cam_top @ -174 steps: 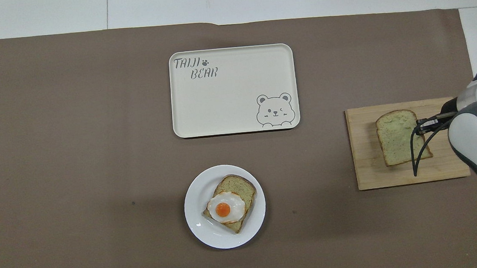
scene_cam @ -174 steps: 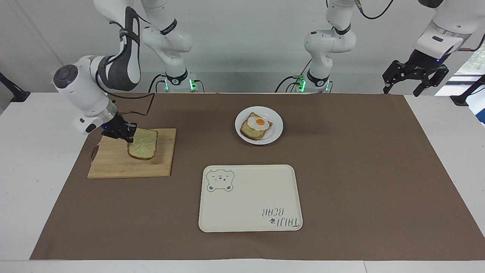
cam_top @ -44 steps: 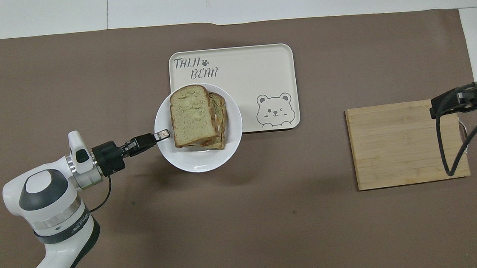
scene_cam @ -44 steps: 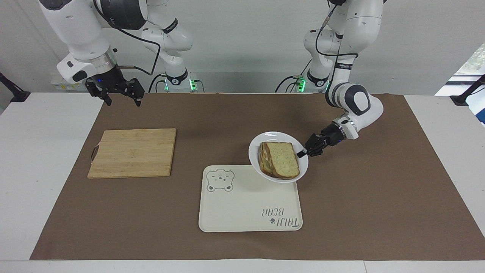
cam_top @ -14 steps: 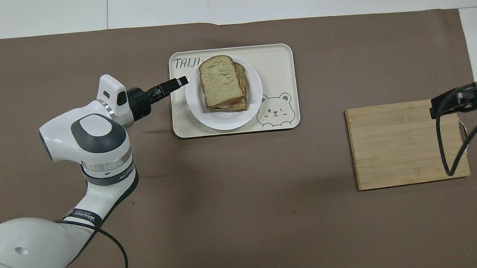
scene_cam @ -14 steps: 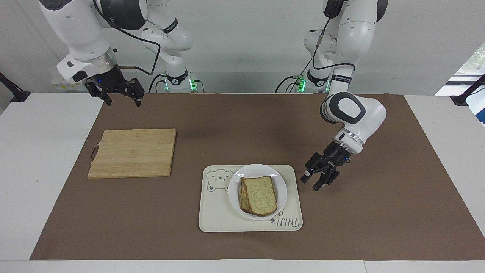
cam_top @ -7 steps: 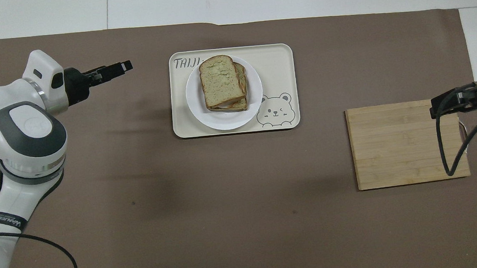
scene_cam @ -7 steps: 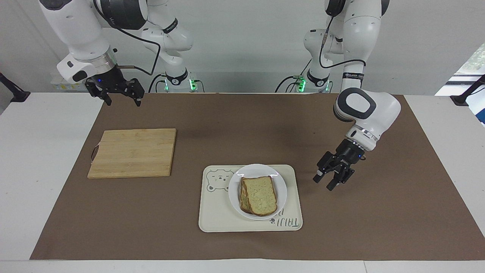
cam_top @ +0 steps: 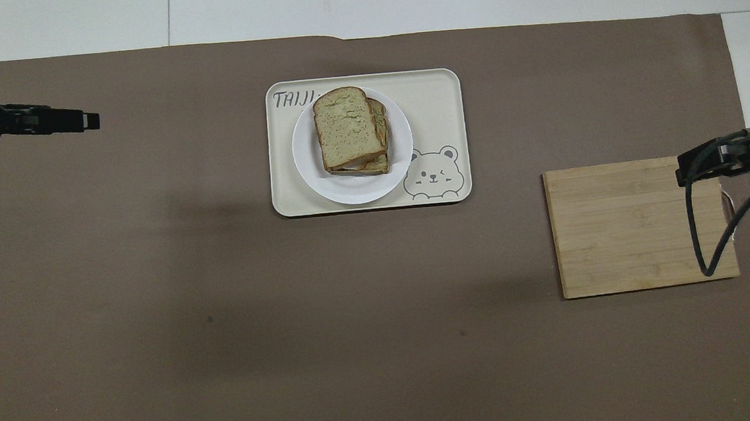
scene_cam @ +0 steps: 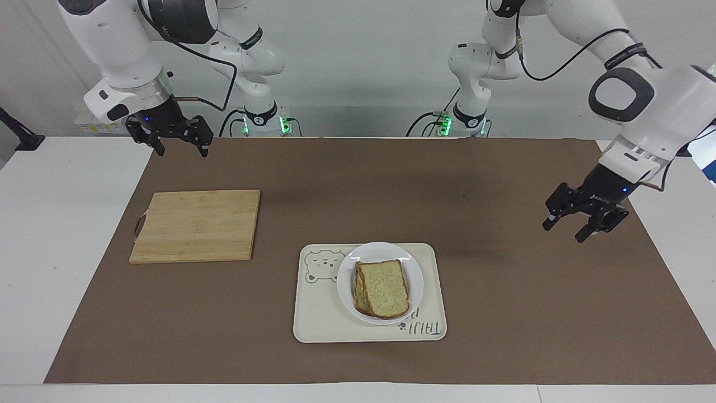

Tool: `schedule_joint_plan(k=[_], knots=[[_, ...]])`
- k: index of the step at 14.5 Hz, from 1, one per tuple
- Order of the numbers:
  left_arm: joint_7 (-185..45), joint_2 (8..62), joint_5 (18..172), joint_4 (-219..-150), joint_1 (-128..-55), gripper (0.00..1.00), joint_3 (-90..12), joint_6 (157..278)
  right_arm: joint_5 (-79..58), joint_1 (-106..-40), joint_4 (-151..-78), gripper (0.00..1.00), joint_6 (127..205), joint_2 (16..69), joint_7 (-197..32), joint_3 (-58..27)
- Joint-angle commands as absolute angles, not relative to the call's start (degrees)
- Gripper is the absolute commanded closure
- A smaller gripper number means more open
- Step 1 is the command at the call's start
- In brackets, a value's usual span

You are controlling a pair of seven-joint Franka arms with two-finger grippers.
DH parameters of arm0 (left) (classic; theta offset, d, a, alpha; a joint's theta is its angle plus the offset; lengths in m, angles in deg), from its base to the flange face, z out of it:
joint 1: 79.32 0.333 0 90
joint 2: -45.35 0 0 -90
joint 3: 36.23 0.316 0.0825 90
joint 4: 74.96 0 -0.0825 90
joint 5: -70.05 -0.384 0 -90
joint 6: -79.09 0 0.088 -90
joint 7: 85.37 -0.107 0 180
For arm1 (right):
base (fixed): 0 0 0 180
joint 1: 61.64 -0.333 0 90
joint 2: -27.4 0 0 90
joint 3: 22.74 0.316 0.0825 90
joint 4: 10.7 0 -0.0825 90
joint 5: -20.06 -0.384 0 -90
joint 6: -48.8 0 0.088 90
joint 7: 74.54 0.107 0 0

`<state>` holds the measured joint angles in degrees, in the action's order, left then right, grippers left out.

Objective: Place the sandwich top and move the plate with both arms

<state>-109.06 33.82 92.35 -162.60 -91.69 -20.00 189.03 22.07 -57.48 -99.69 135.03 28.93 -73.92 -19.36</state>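
Note:
The sandwich top lies on the stacked sandwich on the white plate, and the plate rests on the cream bear tray. In the overhead view the sandwich top covers the lower slice on the plate. My left gripper is open and empty, raised over the brown mat toward the left arm's end of the table, well apart from the tray; it also shows in the overhead view. My right gripper is open and empty, waiting raised by the wooden board's corner, and shows in the overhead view.
A bare wooden cutting board lies toward the right arm's end of the table, also seen in the overhead view. The tray lies farther from the robots than the board. A brown mat covers the table.
My left gripper has drawn away from the tray toward the left arm's end of the table and risen. The plate with the sandwich stays on the tray. The right arm has not moved.

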Motion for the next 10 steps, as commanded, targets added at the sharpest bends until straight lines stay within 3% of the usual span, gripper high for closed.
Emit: schedule_joint_plan(k=[1,5,10], knots=[[-107.78,36.28,83.80,-159.34,-92.06,0.00,-19.26,181.50,22.52,-56.98,-100.17,0.00,135.63,28.63,-73.22,-18.87],[-107.87,42.88,75.24,-159.42,-92.85,0.00,-19.88,177.55,22.52,-56.98,-100.17,0.00,135.63,28.63,-73.22,-18.87],[-105.32,46.31,73.22,-159.42,-91.98,0.00,-19.96,168.04,22.52,-56.98,-100.17,0.00,135.63,28.54,-73.13,-18.87]])
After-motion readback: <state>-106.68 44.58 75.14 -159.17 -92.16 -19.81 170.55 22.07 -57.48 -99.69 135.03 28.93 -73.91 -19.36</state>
